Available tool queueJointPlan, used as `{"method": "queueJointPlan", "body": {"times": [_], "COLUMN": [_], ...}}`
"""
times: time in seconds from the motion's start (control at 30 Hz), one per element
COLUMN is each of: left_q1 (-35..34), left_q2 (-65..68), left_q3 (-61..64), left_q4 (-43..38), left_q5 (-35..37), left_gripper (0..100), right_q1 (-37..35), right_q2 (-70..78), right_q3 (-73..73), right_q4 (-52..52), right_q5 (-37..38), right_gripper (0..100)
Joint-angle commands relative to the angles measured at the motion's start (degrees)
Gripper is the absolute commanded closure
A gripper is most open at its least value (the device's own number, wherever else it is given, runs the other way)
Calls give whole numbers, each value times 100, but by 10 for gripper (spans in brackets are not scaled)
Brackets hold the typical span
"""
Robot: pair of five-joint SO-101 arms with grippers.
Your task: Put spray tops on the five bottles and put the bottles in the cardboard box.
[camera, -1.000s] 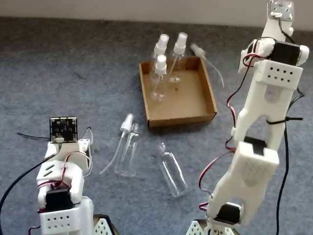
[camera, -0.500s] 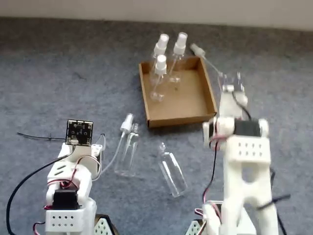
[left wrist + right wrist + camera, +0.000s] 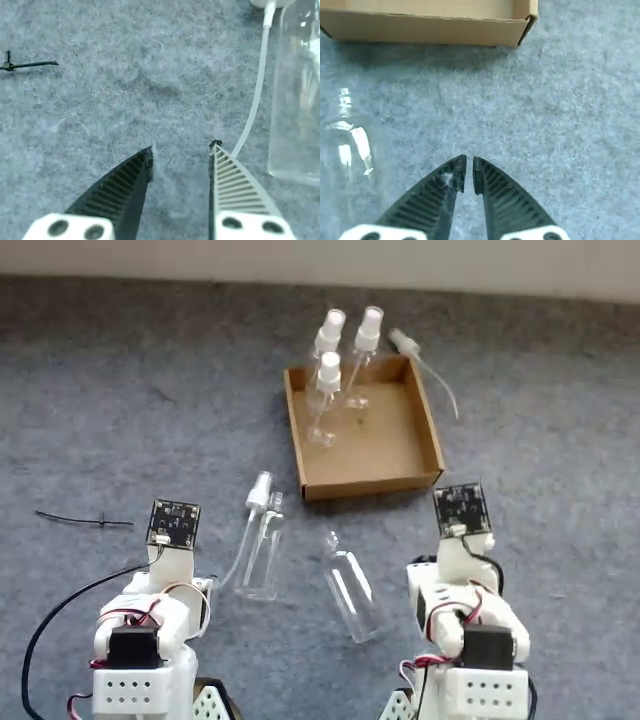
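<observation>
The cardboard box [image 3: 425, 430] lies at mid table with three capped bottles [image 3: 328, 390] leaning in its far left corner. Behind its far right corner lies a loose spray top [image 3: 405, 343]. In front of the box another spray top [image 3: 258, 490] lies beside an uncapped bottle [image 3: 262, 550], and a second uncapped bottle [image 3: 352, 590] lies to the right. My left gripper [image 3: 181, 150] hangs open over bare carpet, just beside the spray top's tube [image 3: 256, 100] and that bottle [image 3: 297, 100]. My right gripper [image 3: 469, 162] is shut and holds nothing, to the right of the second bottle [image 3: 345, 145] and in front of the box's front right corner.
A black cable tie [image 3: 85, 520] lies on the carpet at the left and also appears in the left wrist view as the cable tie [image 3: 25, 64]. The left arm [image 3: 150, 630] and the right arm [image 3: 465, 630] sit folded low at the front edge.
The right arm has come down from high beside the box's right side and folded back to the front right. The left arm has shifted a little to the right.
</observation>
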Motion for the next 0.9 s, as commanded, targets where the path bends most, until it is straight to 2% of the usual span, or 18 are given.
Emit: {"method": "queueJointPlan", "body": {"times": [0.0, 0.2, 0.4, 0.87], "left_q1": [110, 110, 110, 119], "left_q2": [-57, -57, -57, -57], "left_q3": [119, 119, 119, 119], "left_q4": [44, 44, 44, 44], "left_q5": [70, 70, 70, 70], "left_gripper": [823, 823, 823, 823], "right_q1": [251, 558, 576, 558], "right_q2": [-1095, -1165, -1244, -1174], "right_q3": [374, 1138, 2431, 2176], "right_q4": [-119, -207, -971, -892], "right_q5": [62, 70, 62, 53], "right_gripper": [995, 995, 995, 995]}}
